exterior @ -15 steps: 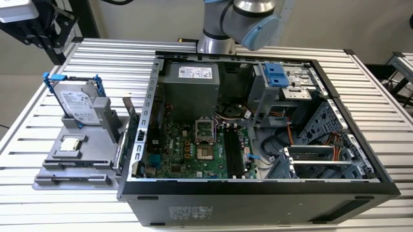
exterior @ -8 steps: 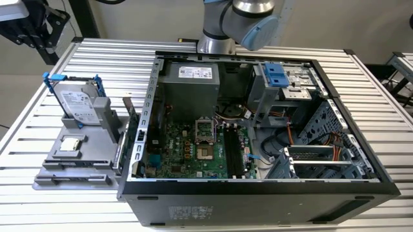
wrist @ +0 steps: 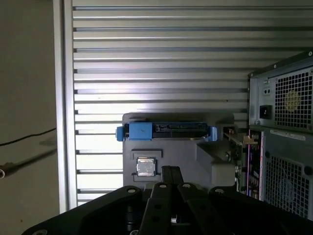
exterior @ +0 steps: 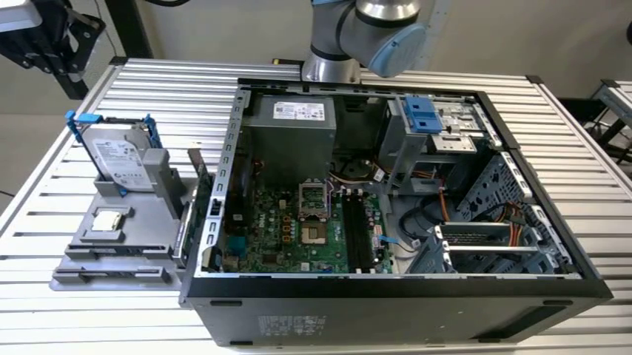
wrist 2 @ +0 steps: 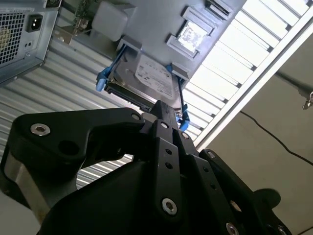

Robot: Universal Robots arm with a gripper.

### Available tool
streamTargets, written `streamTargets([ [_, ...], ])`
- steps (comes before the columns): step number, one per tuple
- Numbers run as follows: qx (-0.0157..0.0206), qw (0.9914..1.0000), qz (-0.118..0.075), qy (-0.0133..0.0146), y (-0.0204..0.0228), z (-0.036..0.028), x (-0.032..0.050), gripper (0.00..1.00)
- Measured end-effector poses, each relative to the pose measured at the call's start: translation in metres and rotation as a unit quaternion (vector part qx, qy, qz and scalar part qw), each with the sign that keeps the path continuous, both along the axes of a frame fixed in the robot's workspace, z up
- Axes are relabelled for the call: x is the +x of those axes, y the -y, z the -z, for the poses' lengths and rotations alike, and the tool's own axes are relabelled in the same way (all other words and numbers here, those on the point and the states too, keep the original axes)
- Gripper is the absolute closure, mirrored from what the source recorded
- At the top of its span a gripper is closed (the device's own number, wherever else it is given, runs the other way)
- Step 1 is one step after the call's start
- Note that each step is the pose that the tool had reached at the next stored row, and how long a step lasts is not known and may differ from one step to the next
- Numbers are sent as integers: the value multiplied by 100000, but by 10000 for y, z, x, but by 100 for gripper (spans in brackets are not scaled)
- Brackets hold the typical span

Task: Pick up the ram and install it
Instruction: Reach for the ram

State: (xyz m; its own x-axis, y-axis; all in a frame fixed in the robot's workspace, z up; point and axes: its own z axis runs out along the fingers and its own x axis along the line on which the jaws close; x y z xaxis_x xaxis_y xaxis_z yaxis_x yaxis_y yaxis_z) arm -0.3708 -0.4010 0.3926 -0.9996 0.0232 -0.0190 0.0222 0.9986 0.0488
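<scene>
1. Exterior view: the ram [exterior: 203, 203] looks to be in the low slotted holders at the front end of the grey fixture [exterior: 109, 255]. It sits in front of the processor chip, though its detail is hard to make out.
2. Its long axis runs left to right, across the direction of the black slots [exterior: 356, 233] on the motherboard [exterior: 281, 237].
3. In the first wrist view the gripper [wrist: 172, 172] has its fingers drawn together on nothing.
4. It hangs well apart from the ram, above the table [exterior: 148, 81] past the fixture's far end. The ram therefore lies forward of it and toward the case.
5. The hard drive [exterior: 120, 159] in its blue bracket and the processor chip [exterior: 106, 220] sit between, nearer the gripper's line of sight than the ram.
</scene>
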Motion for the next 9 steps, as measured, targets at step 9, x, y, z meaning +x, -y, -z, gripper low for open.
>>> streamTargets([
  [9, -3, 100000, 1, -1, 118, 0, 1, 100],
])
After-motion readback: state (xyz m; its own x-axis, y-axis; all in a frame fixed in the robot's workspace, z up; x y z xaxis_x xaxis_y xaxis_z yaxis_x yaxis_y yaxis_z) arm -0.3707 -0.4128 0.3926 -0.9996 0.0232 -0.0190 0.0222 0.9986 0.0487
